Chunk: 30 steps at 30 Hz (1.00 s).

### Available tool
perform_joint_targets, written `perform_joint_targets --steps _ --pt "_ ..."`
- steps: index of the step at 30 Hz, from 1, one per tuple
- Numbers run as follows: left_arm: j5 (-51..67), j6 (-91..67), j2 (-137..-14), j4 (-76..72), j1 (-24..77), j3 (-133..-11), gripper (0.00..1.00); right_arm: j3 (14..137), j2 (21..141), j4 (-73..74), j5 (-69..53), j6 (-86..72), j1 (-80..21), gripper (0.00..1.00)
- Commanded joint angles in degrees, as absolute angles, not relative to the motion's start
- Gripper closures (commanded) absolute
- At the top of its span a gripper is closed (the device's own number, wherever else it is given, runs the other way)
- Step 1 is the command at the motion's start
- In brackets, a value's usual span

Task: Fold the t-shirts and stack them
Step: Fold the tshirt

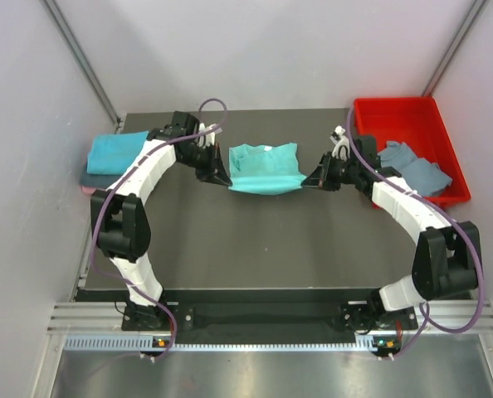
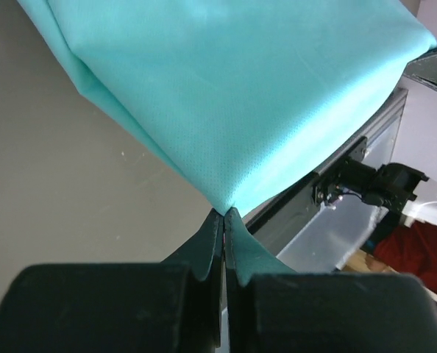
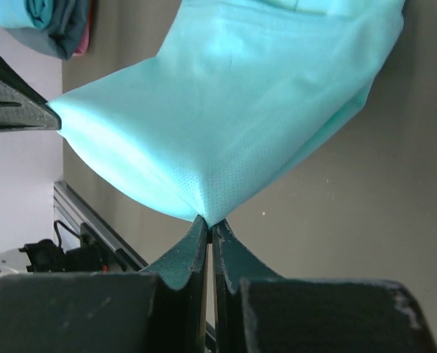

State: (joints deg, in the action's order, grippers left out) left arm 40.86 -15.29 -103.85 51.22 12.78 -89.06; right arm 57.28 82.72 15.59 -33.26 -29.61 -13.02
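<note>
A turquoise t-shirt (image 1: 265, 168) hangs stretched between both grippers over the middle of the dark table, its near edge lifted and its collar end lying farther back. My left gripper (image 1: 223, 177) is shut on its left corner; in the left wrist view the cloth (image 2: 248, 95) fans out from the pinched fingertips (image 2: 225, 215). My right gripper (image 1: 310, 180) is shut on the right corner, and in the right wrist view the cloth (image 3: 226, 118) spreads from the closed tips (image 3: 207, 223). A slate grey-blue t-shirt (image 1: 417, 168) lies crumpled in the red tray (image 1: 400, 114).
A folded stack sits at the table's far left edge, teal shirt (image 1: 114, 152) on top of darker and pink ones; the same stack (image 3: 57, 22) shows in the right wrist view. White walls close in on both sides. A metal rail (image 1: 263, 317) runs along the near edge.
</note>
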Motion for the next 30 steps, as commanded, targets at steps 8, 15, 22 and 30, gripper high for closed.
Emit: perform_joint_targets --steps 8,15,22,30 --pt "36.1 -12.7 -111.3 50.9 11.6 -100.1 1.00 68.9 94.5 9.3 -31.5 -28.2 -13.1 1.00" --pt "35.5 -12.5 -122.4 50.1 11.3 -109.1 1.00 79.1 105.1 8.8 -31.1 -27.1 -13.1 1.00" --pt "33.6 -12.3 -130.2 47.9 11.3 -123.4 1.00 87.5 112.2 8.3 -30.8 -27.4 -13.1 1.00" --pt "30.7 -12.5 -135.2 44.8 11.3 -128.5 1.00 91.9 117.9 7.2 -30.1 -27.6 -12.7 1.00"
